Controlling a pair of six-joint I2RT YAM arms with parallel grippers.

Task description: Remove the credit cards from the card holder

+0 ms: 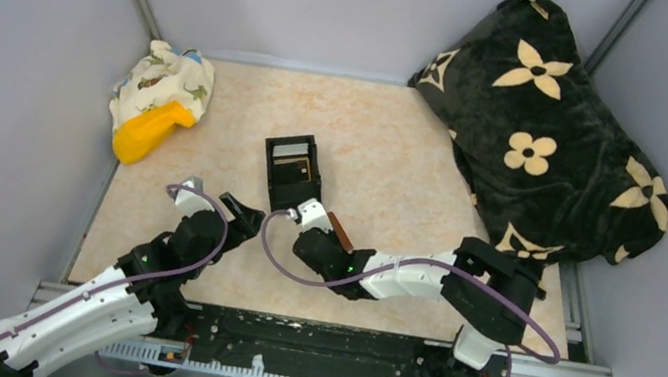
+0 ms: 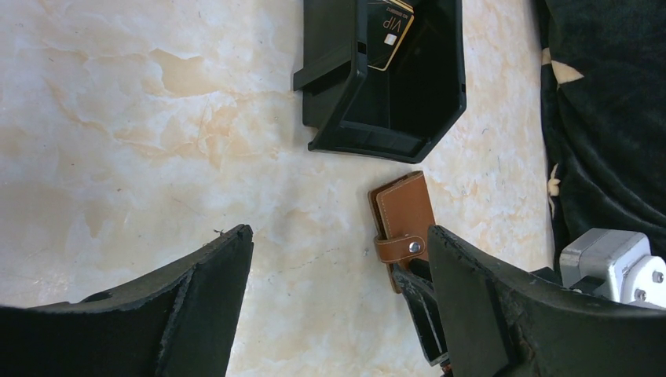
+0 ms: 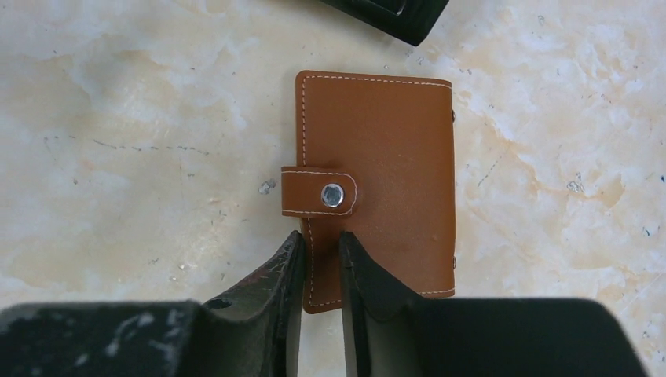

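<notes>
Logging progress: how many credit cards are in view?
1: a black VIP card leaning in the black tray. More may be hidden in the tray or inside the snapped-shut card holder.

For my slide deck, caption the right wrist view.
Right gripper fingers, narrowly parted, at the near corner of the snapped-shut brown card holder on the table.

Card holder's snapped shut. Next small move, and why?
Probably close the right fingers on the holder's edge to get it open: the card holder lies closed on the table, and the right hand, nearly shut, sits at its near edge.
</notes>
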